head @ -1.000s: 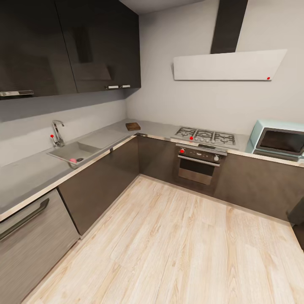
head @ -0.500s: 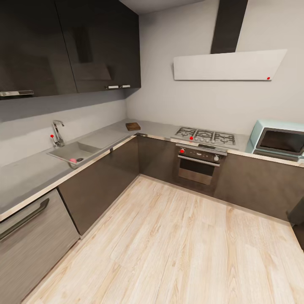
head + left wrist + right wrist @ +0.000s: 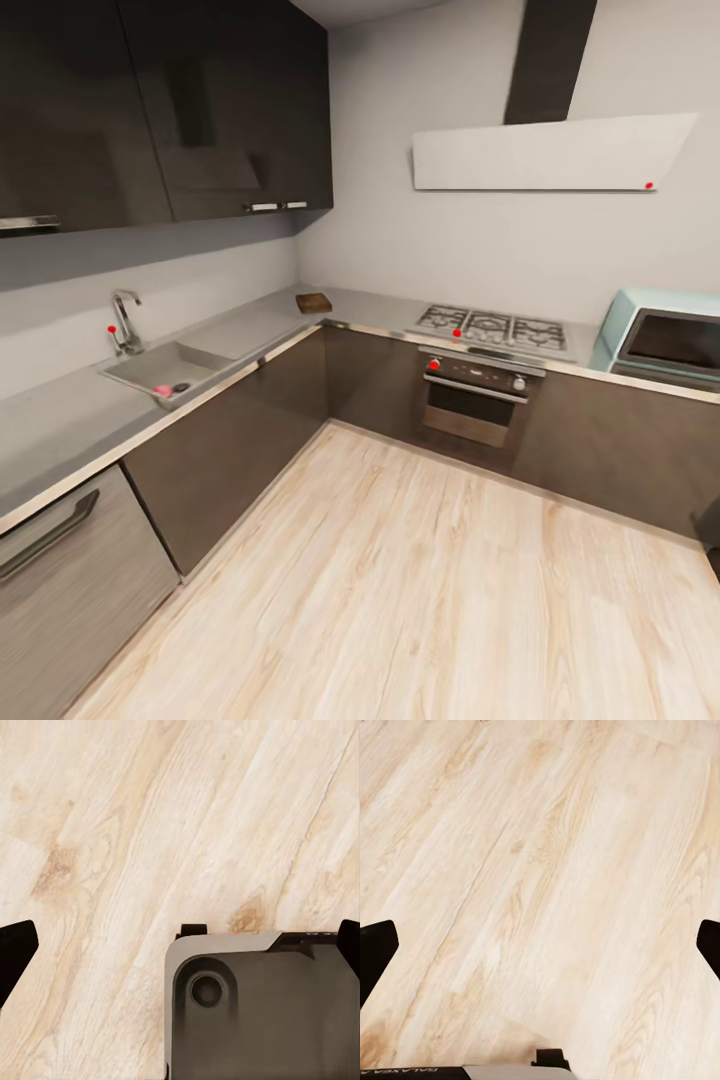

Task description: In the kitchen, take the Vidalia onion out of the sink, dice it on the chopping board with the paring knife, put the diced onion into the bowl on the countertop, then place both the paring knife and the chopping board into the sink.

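The left gripper (image 3: 180, 945) shows two dark fingers (image 3: 15, 949) at opposite edges of the left wrist view, wide apart with nothing between them, pointing down at the plank floor (image 3: 112, 832) beside a grey-and-black part of the robot's base (image 3: 262, 1012). The right gripper (image 3: 540, 949) shows the same: two fingers (image 3: 375, 952) spread apart and empty, aimed down at bare planks.

The head view takes in the kitchen corner. One sink (image 3: 150, 372) is set in the grey tabletop (image 3: 60, 430) at the left, its tap (image 3: 124, 320) behind it, with a small pinkish object (image 3: 163, 390) by the drain; it is too small to identify. One chopping board (image 3: 314, 301) lies in the tabletop's far corner, well apart from the sink. There is one hob (image 3: 492, 328), one oven (image 3: 480, 395), one hood (image 3: 550, 152) and one microwave (image 3: 670, 340).
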